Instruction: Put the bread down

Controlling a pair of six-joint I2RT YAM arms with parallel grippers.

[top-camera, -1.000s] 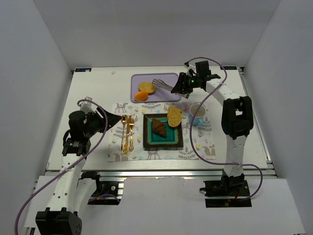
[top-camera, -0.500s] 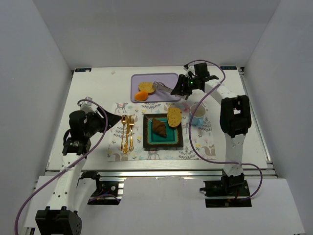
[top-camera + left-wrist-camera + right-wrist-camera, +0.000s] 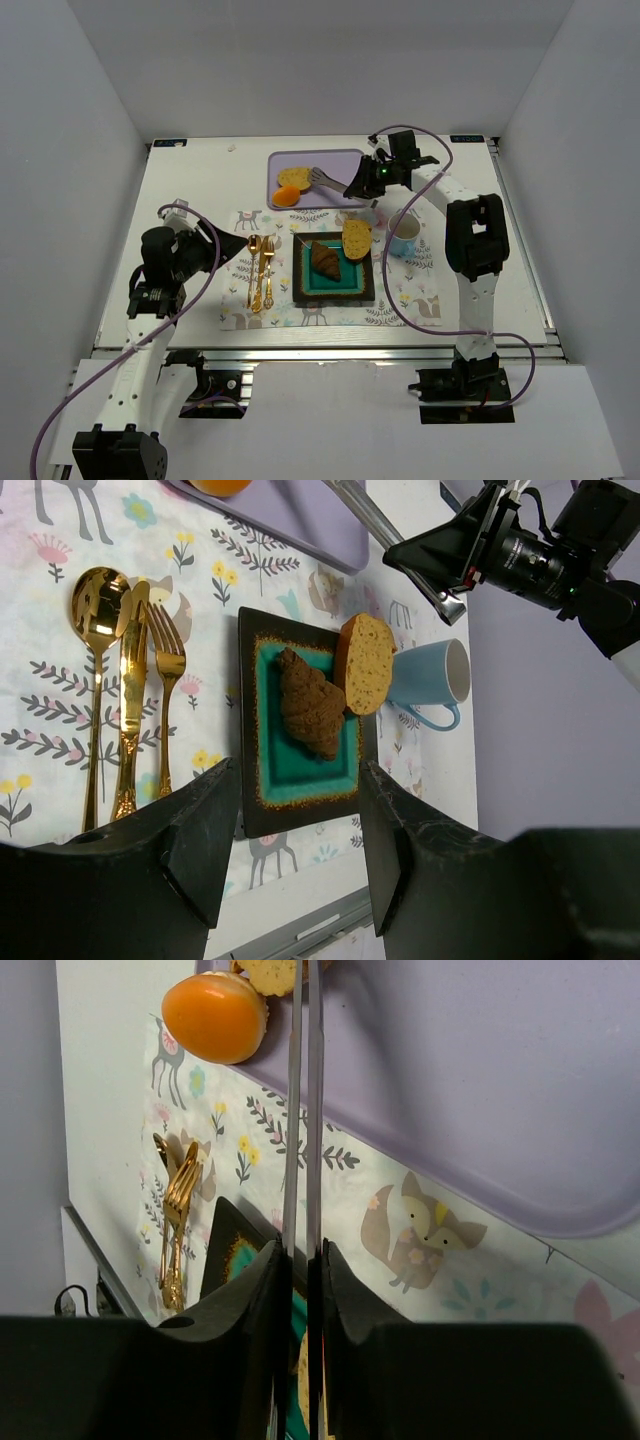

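Observation:
A golden-tan bread slice [image 3: 293, 178] lies on the purple tray [image 3: 340, 160], next to the small orange fruit [image 3: 289, 197]. My right gripper [image 3: 362, 187] is shut on metal tongs [image 3: 330, 179] whose tips reach that slice [image 3: 270, 972]; the tong arms [image 3: 305, 1110] run nearly closed from my right gripper [image 3: 305, 1260]. The dark croissant [image 3: 324, 260] and a second slice [image 3: 356, 238] rest on the teal-and-black plate [image 3: 301, 285]. My left gripper [image 3: 300, 850] is open and empty, at the near left, looking at the croissant [image 3: 310, 705] and slice [image 3: 365, 663].
A blue cup [image 3: 403, 233] stands right of the plate. Gold cutlery [image 3: 260, 270] lies left of the plate on the patterned placemat [image 3: 240, 300]. The orange fruit [image 3: 215, 1015] sits at the tray's near left corner.
My right gripper has moved left with the tongs, their tips nudging the bread slice slightly left on the tray. The left arm has not moved.

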